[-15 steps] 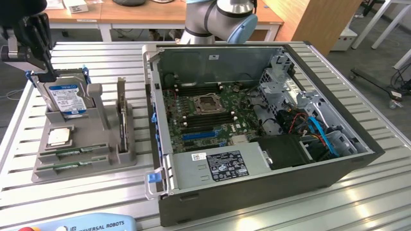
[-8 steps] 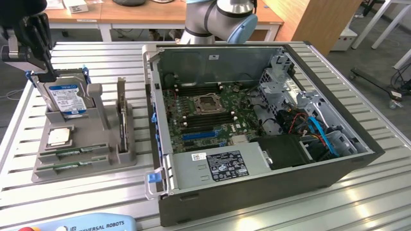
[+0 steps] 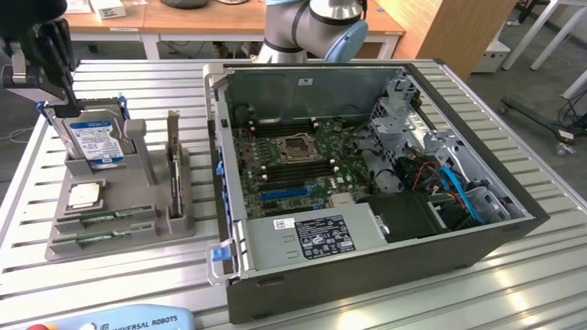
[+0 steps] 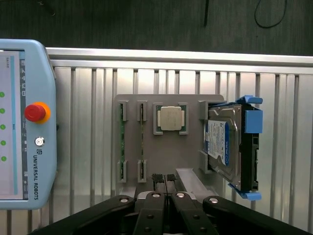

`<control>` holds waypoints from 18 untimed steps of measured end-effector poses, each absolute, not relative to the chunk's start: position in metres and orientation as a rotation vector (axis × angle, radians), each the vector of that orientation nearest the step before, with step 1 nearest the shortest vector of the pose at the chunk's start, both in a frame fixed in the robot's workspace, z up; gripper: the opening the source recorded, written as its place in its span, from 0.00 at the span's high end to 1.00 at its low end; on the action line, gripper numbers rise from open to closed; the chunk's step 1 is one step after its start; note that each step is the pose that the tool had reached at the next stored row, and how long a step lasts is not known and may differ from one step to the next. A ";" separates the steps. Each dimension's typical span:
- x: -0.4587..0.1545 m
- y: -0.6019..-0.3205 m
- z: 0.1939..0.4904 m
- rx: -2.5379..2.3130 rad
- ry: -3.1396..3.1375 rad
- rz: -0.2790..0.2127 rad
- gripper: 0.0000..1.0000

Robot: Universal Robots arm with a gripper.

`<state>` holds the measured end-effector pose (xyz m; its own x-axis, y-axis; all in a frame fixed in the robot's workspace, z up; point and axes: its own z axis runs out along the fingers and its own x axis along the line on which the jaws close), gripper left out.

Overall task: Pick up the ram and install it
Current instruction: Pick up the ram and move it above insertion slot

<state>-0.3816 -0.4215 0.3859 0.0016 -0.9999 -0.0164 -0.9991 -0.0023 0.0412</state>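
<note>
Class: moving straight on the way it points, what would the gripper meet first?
Probably the grey plastic holder tray, on bare surface between the green ram sticks and the silver hard drive; the shut gripper hangs above it, depth unclear.

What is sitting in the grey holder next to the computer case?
The grey holder carries two ram sticks standing on edge, a square processor and an upright hard drive. The sticks' lower edges are hidden in their slots.
</note>
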 end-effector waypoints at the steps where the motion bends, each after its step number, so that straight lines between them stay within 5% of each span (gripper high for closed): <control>1: -0.382 -0.421 0.386 2.211 -2.206 -0.064 0.89; 6: -0.382 -0.421 0.386 2.211 -2.206 -0.063 0.71; 18: -0.382 -0.423 0.386 2.211 -2.206 -0.064 0.63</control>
